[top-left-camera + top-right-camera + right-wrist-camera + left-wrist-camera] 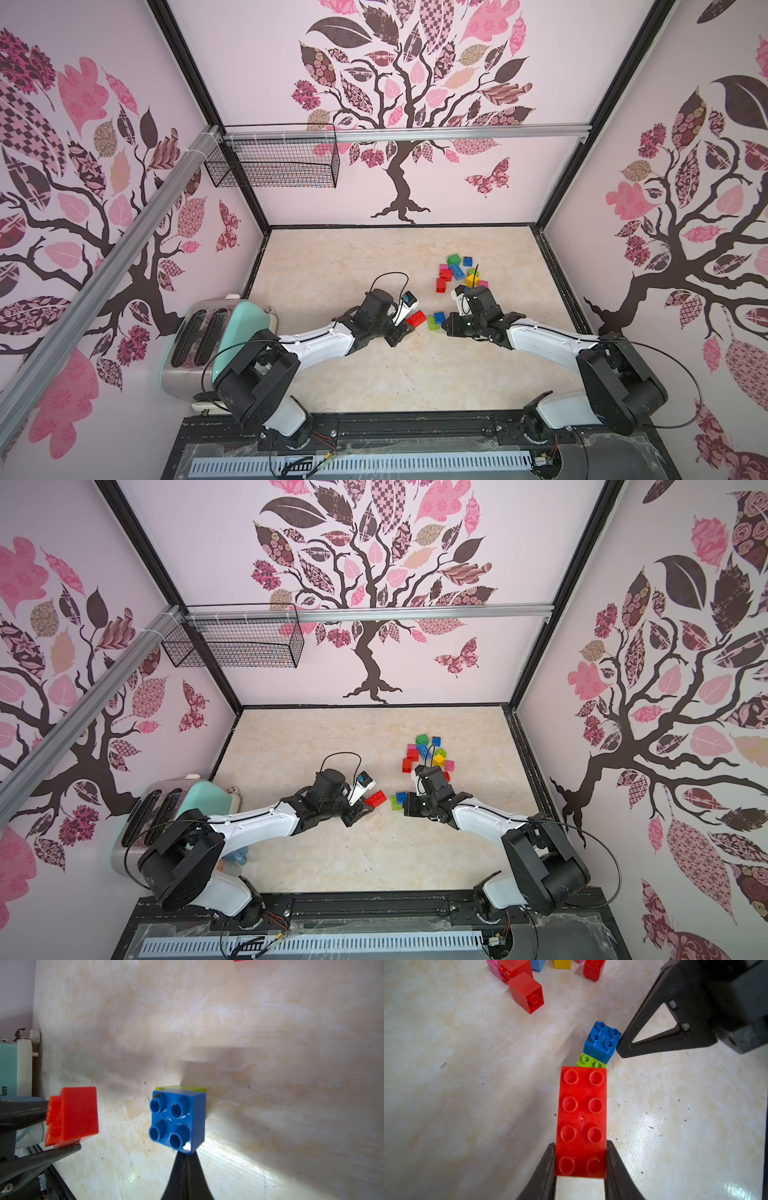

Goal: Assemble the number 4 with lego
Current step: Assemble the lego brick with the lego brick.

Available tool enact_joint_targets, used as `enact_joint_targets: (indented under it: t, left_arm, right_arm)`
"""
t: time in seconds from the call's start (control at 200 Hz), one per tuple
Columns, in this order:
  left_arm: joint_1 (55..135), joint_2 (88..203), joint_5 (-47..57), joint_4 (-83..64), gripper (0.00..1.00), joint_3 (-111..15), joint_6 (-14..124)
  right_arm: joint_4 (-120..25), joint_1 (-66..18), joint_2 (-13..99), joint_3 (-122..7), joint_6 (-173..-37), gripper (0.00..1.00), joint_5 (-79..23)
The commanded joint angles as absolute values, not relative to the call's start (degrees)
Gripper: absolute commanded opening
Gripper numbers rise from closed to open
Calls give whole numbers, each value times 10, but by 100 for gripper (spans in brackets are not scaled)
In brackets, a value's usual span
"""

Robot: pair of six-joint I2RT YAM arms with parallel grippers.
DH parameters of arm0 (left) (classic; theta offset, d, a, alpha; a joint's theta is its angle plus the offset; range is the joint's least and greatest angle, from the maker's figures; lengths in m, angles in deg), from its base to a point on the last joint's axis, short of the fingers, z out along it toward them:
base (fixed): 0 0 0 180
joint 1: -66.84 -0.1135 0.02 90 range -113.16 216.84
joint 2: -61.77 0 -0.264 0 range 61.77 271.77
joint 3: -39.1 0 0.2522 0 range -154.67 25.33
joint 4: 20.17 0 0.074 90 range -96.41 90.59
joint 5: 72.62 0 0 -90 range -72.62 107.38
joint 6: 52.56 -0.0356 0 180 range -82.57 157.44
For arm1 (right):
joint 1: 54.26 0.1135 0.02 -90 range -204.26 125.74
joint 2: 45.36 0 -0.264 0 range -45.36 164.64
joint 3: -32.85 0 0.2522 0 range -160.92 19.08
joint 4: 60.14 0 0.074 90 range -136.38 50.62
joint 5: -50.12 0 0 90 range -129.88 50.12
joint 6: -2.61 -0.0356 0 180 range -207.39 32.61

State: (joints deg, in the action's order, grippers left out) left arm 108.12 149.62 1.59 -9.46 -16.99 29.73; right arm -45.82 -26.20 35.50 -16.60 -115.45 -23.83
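Currently, you have: left gripper (581, 1144), jaws clamped on the long red brick (581, 1105), at the middle of the table (332, 266). Right gripper (186, 1154), jaws pressed together, empty, tip at a corner of the blue brick (176, 1120). That brick touches a lime brick (588, 1061); stacked or beside, you cannot tell. Remaining lego (457, 272): loose cluster farther back, just beyond the right gripper.

A long red brick (416, 318) clamped in left end effector (406, 325), right end effector (444, 323) just beside blue brick (439, 317), loose brick pile (456, 272) beyond, marbled desk (332, 257)
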Motion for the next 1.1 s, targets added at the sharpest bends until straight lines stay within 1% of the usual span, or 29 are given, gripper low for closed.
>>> enact_joint_targets:
  t: [0.0, 0.08, 0.2, 0.315, 0.62, 0.98, 1.096]
  left_arm:
    - [1083, 1517, -6, -101, 0, -202, 258]
    - [1084, 1535, -9, -86, 0, -216, 248]
    - [1086, 1548, -10, -87, 0, -224, 241]
    - [1087, 1558, -16, -92, 0, -231, 237]
    - [1087, 1594, -22, -91, 0, -265, 215]
    - [1087, 1625, -44, -71, 0, -285, 189]
    - [1087, 1629, -48, -64, 0, -288, 192]
  right_arm:
    - [-443, -261, 358, -186, -1142, 0, -259]
    - [-436, -261, 344, -180, -1131, 0, -236]
    - [-455, -261, 306, -146, -1103, 0, -157]
    - [-455, -261, 299, -148, -1104, 0, -130]
    - [-493, -261, 325, -191, -1197, 0, -152]
    - [-462, -261, 369, -232, -1200, 0, -173]
    - [-450, -261, 389, -242, -1194, 2, -170]
